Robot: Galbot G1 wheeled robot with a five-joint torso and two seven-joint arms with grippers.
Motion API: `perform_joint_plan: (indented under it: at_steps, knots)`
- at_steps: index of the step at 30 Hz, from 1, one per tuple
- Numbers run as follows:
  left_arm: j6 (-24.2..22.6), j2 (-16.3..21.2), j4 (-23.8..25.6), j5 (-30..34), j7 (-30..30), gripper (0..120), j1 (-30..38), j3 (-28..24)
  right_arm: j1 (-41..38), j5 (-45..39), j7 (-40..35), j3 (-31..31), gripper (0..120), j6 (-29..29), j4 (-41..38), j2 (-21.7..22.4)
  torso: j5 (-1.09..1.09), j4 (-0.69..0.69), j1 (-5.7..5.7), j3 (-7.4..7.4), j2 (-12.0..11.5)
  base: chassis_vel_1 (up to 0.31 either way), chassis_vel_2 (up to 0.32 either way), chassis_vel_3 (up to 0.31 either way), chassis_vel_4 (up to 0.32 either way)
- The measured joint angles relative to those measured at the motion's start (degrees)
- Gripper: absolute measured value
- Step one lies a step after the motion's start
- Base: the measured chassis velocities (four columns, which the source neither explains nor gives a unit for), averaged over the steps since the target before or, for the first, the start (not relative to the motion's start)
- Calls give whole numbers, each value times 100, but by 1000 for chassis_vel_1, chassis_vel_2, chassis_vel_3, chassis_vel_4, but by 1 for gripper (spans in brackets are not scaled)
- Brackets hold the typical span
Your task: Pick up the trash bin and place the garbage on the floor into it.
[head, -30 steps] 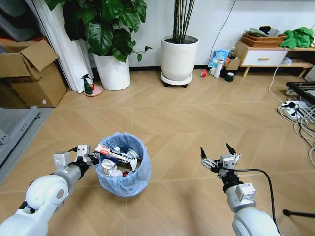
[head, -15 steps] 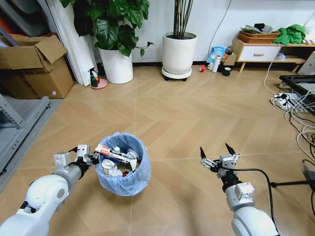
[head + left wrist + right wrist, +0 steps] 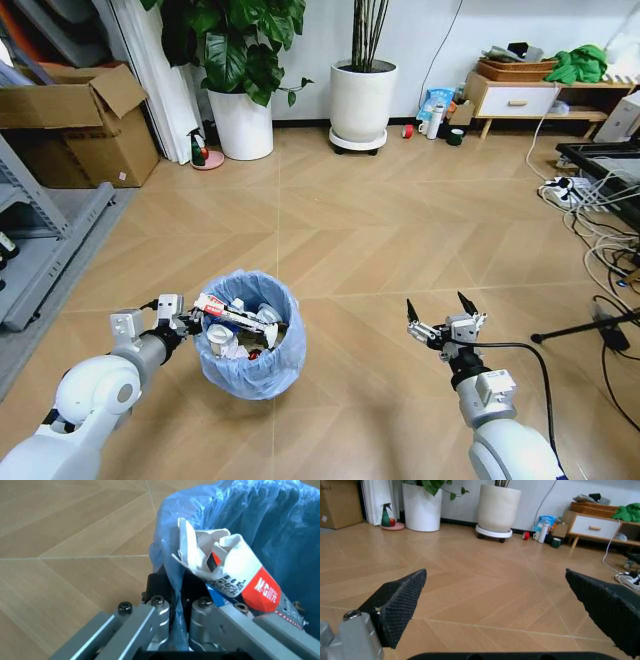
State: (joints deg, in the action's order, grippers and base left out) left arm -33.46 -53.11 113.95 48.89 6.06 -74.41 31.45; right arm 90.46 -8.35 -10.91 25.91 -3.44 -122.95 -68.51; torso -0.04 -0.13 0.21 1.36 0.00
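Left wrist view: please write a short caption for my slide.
Left gripper fingers pinch the trash bin bag rim beside a crumpled carton.

Open floor ahead, clutter at the edges

The floor [image 3: 400, 230] lies bare and wide between the trash bin [image 3: 250, 335] and the far wall, giving free passage ahead of the right gripper [image 3: 441, 312], whose fingers stand spread. Obstacles ring the room: a cardboard box [image 3: 75, 125] and metal shelf [image 3: 45, 240] at left, two white plant pots [image 3: 362, 105] at the wall, cables [image 3: 600, 260] at right.
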Motion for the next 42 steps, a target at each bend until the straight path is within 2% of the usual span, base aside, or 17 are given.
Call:
perform_joint_plan:
  at_steps: [36,40,42]
  knots:
    - [19,-58,-51,1,-10,0,18,4,-83,-52,8,36,100,40,141,-81,1,-1,2,2,0,-3,-15,6,15]
    - [19,-220,-47,17,182,0,-25,51,-133,-73,7,75,100,58,172,-108,0,0,1,1,0,0,0,0,0]
    - [-3,-324,11,56,472,0,-57,70,-176,-109,4,116,100,58,200,-100,-2,0,1,1,-1,0,0,0,0]
